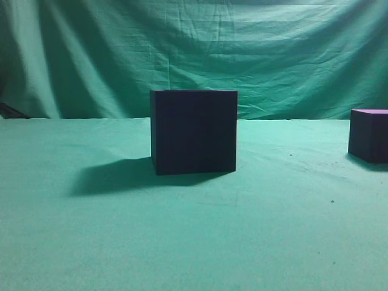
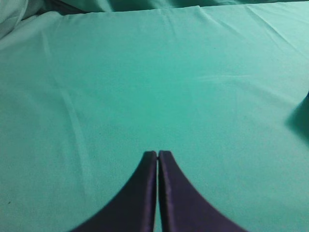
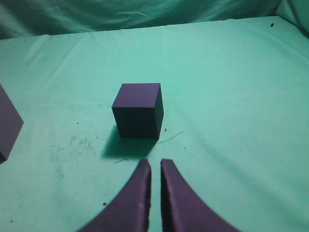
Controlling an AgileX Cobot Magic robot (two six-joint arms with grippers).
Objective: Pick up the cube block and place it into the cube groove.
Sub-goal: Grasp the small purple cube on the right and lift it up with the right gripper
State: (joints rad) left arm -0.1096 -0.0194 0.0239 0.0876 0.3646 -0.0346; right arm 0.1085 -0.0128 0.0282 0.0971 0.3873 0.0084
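The cube block (image 1: 370, 134), small and dark purple with a lighter magenta top, sits on the green cloth at the far right edge of the exterior view. It also shows in the right wrist view (image 3: 139, 110), just ahead of my right gripper (image 3: 155, 163), whose fingers are nearly together and hold nothing. The cube groove (image 1: 194, 131), a larger near-black box, stands in the middle of the table; one corner of it shows at the left edge of the right wrist view (image 3: 7, 125). My left gripper (image 2: 157, 153) is shut and empty over bare cloth.
Green cloth (image 1: 91, 242) covers the table and hangs as a backdrop (image 1: 182, 42) behind it. The groove box casts a shadow to its left (image 1: 115, 176). Small dark specks and threads lie on the cloth near the cube block (image 3: 72, 142).
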